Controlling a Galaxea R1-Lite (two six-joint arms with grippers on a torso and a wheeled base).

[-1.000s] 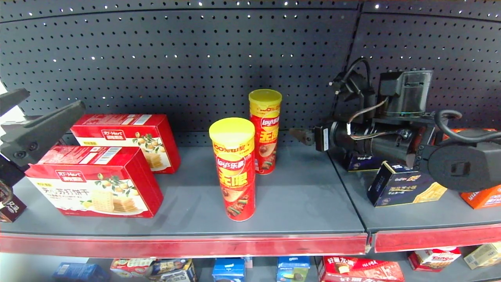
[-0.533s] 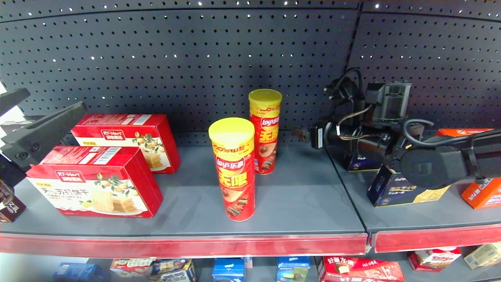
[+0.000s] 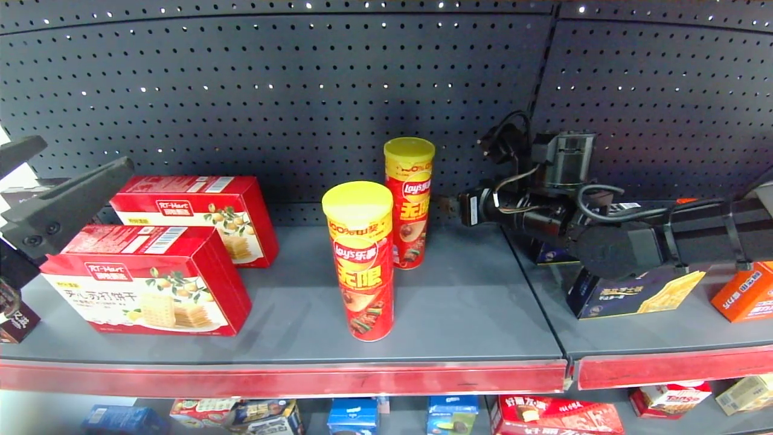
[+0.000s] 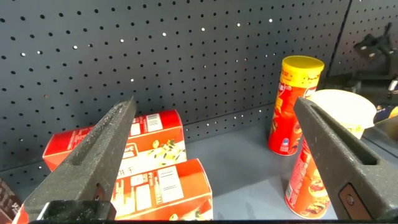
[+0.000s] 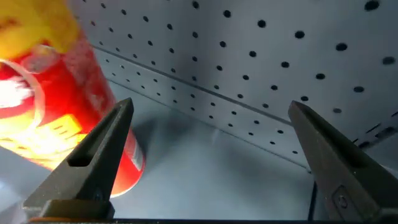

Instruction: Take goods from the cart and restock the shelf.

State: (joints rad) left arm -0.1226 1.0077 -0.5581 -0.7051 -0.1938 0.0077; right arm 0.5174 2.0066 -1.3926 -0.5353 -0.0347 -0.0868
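Two red chip cans with yellow lids stand upright on the grey shelf point(image 3: 459, 314): a front can point(image 3: 361, 266) and a back can point(image 3: 409, 205) by the pegboard. My right gripper point(image 3: 450, 208) is just right of the back can, low over the shelf. It is open with nothing between its fingers point(image 5: 99, 155), and that back can point(image 5: 56, 106) stands beside one of them. My left gripper point(image 3: 57, 208) hangs open at the shelf's left end, above the red boxes. From it I see the back can point(image 4: 297, 102) and the front can point(image 4: 308, 180).
Two red cracker boxes point(image 3: 148, 281) point(image 3: 199, 211) lie on the shelf's left part. Dark blue boxes point(image 3: 628, 293) and an orange box point(image 3: 743, 293) sit under the right arm. A pegboard wall point(image 3: 302, 90) closes the back. A lower shelf holds more goods point(image 3: 555, 414).
My right arm has slid left and deeper into the shelf, bringing its gripper closer to the back can. The cans, the boxes and the left gripper have stayed put.
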